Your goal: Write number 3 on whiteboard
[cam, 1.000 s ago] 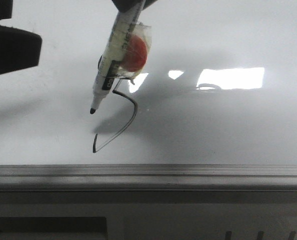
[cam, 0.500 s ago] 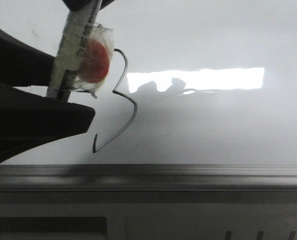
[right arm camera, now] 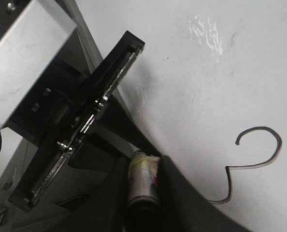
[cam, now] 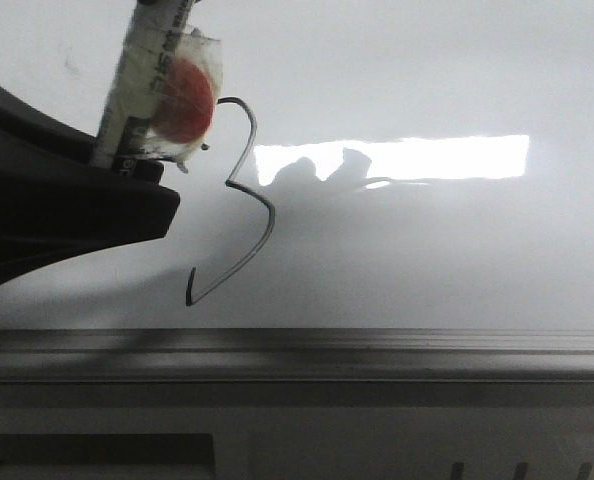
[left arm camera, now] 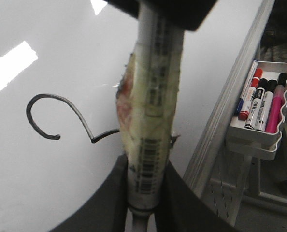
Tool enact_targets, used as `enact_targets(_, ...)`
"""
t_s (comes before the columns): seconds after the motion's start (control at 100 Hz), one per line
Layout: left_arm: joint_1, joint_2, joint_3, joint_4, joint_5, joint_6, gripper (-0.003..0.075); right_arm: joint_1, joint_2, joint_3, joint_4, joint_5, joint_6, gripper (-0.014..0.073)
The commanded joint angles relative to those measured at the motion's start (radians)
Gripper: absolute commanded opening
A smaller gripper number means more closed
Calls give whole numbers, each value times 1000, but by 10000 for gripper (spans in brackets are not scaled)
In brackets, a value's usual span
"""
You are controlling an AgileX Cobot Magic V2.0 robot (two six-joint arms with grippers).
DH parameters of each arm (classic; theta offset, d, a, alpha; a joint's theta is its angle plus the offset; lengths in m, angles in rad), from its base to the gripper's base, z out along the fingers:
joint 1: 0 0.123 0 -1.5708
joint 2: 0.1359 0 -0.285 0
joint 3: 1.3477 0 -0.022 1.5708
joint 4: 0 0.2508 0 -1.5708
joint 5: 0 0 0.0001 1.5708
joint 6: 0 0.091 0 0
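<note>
The number 3 is drawn in thin dark line on the whiteboard, above its grey bottom rail. A marker wrapped in yellowish tape with a red patch hangs just left of the digit. My left gripper comes in from the left and is shut on the marker's lower end, hiding the tip. My right gripper is shut on the marker's upper end from above. The digit also shows in the left wrist view and the right wrist view.
A white tray with several coloured markers hangs beyond the board's rail edge. A bright rectangular light reflection lies right of the digit. A faint scuffed smudge marks the board.
The marker moved left and up, off the digit. My left gripper came in from the left and closed over the marker's lower end, hiding its tip.
</note>
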Motion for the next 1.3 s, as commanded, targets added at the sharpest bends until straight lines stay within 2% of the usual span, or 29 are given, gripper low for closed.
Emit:
enact_targets(0.0,-4,-9,-31,-98,-71,-48,-20,-8,-28,-36,1,-85,-9,311)
enact_targets(0.05,-4,-9,-31,-189,-59,-88,-20,-21,-31,-36,-5,-115,-9,494)
enact_targets(0.08,-4,-9,-31,-255,-45,-104,-20,-31,-36,-36,-5,-134,-9,562)
enact_targets(0.12,-4,-9,-31,-363,-17,-107,-20,-49,-43,-36,-5,-149,-9,625)
enact_targets(0.15,-4,-9,-31,-435,4,-107,-20,-61,-51,-36,-5,-158,-9,642)
enact_targets(0.28,-4,-9,-31,-739,89,-107,-20,-113,-87,-36,-5,-162,-9,603)
enact_targets(0.4,-2,-9,-31,-831,128,-107,-20,-133,-104,-36,-5,-164,-9,561)
enact_targets(0.53,-2,-9,-52,-874,237,-107,-20,-133,-106,-36,-5,-166,-9,549)
enact_targets(0.74,19,-9,-79,-898,304,-107,-20,-133,-106,-36,-5,-164,-9,549)
enact_targets(0.96,67,-9,-81,-916,335,-107,-20,-133,-106,-36,-5,-155,-9,549)
enact_targets(1.15,67,-9,-81,-916,332,-107,-17,-133,-106,-36,-5,-155,-9,549)
enact_targets(1.22,67,-9,-81,-916,329,-107,21,-133,-106,-36,-5,-155,-9,549)
enact_targets(1.29,67,-9,-81,-916,325,-107,120,-133,-106,-36,-5,-155,-9,549)
